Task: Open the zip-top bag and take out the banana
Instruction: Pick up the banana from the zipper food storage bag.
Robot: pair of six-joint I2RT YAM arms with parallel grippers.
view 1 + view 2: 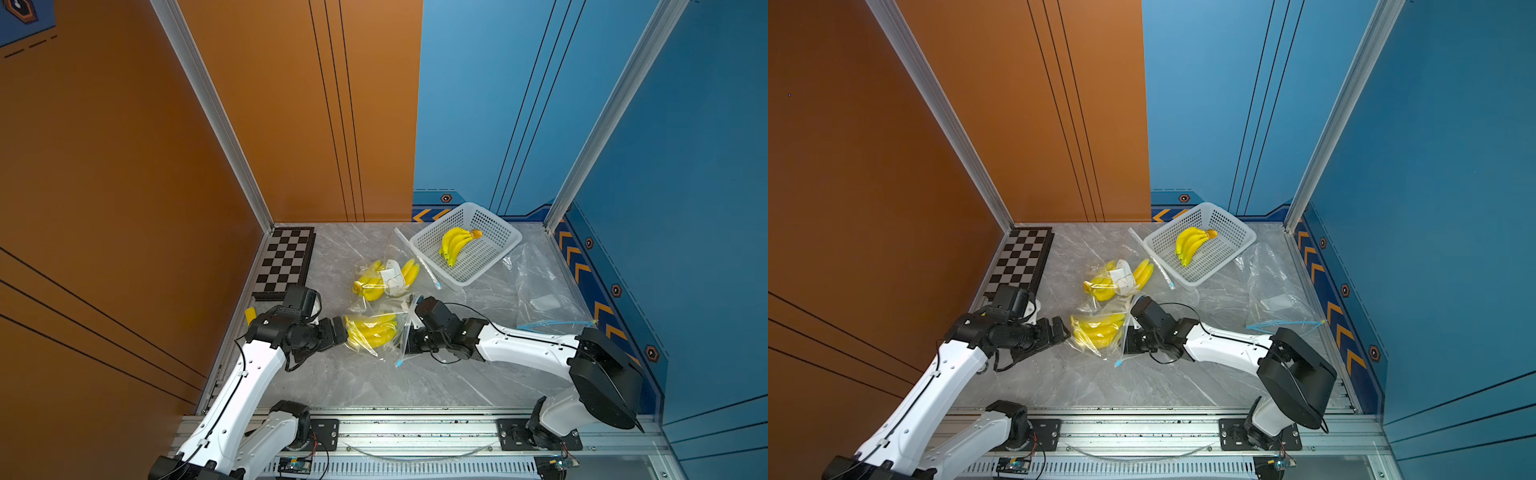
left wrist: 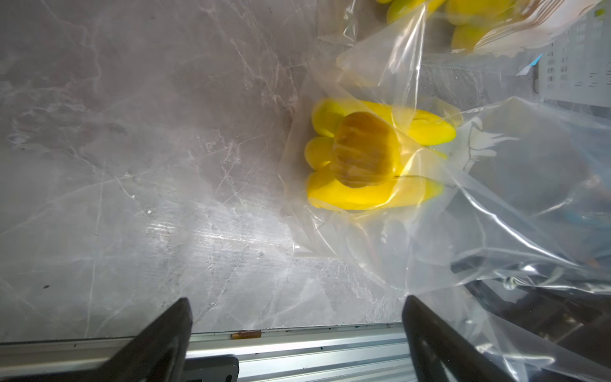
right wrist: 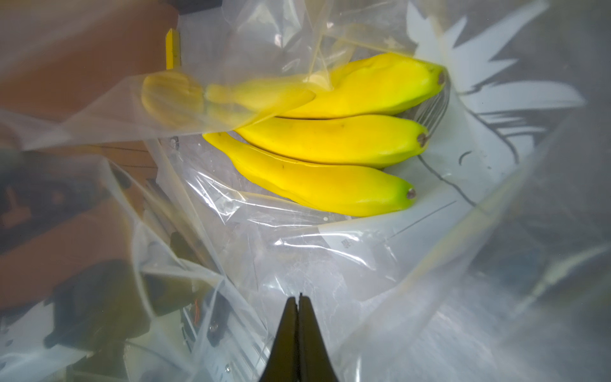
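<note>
Left gripper [image 2: 296, 299] gaping, empty, beside zip-top bag [image 1: 397, 336] closed end. Right gripper [image 3: 299, 299] shut, probably nipping bag mouth. Banana [image 1: 371, 330] inside, between them. Pinch bottom film only, lift slowly, keep mouth wide.

You are viewing a counter [image 1: 374, 382] showing grey marble with pale veining. The zip-top bag [image 3: 330, 238] is showing clear, with white print and a light blue slider [image 1: 399, 364]. The banana [image 3: 330, 142] is showing bright yellow, green-tinged at the tips, with a brown stem end. The basket [image 1: 505, 237] is showing white with a perforated grid. The chessboard [image 1: 284, 259] is showing black and grey checks. The left end effector [image 2: 297, 311] and right end effector [image 3: 299, 297] are showing black.
</note>
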